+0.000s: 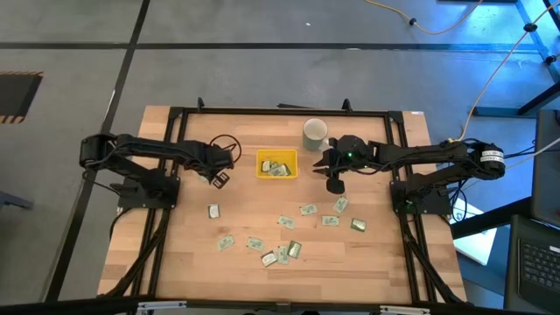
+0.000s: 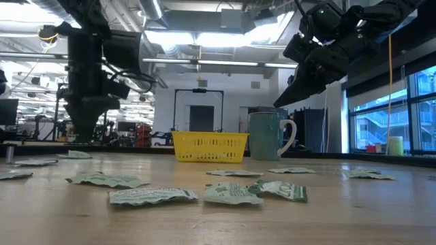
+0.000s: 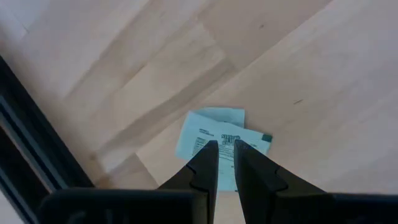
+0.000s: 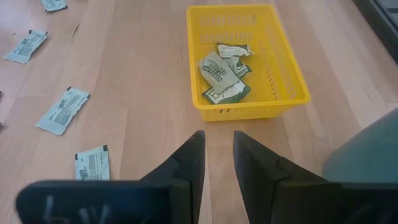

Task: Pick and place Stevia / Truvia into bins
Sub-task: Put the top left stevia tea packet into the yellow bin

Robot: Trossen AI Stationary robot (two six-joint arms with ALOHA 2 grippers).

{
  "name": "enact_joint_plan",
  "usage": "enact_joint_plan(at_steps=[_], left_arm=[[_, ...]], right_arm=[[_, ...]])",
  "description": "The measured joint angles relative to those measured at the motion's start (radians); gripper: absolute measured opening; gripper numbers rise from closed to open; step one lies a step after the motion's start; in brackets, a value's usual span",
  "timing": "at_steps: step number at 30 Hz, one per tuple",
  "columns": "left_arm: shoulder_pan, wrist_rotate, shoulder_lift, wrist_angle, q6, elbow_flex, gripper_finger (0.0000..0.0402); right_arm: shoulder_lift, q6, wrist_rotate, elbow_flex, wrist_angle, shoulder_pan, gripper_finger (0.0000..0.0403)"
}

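Stevia sachets [image 1: 307, 210] are light, thin, floppy paper lying flat on the desk [image 1: 192, 254].
Pinch one at its edge; left end effector [image 3: 225, 149] is nearly clenched and empty above a sachet, right end effector [image 4: 217, 149] is released near the yellow bin [image 4: 292, 74].

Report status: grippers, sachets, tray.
Left gripper nearly shut, empty, above a sachet. Right gripper slightly open, empty, beside yellow tray. Nothing blocking.

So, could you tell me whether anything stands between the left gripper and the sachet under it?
Nothing visible does. The left gripper hangs directly over a sachet on bare table, fingers nearly closed, with only open air between.
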Motion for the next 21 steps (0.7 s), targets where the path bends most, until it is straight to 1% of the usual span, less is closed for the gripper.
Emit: enact_joint_plan(at_steps=[7,13,21], left_arm=[[0.000,0.001,0.000,0.051,-0.009,-0.042,0.0045],[0.000,0.056,0.000,0.095,-0.008,-0.073,0.0045],[0.004,0.036,0.000,0.104,-0.007,-0.083,0.0046]], right_arm=[[0.000,0.000,0.000,0.000,0.000,0.000,0.0087],[0.000,0.000,0.000,0.000,0.000,0.000,0.0087],[0.000,0.000,0.000,0.000,0.000,0.000,0.0087]])
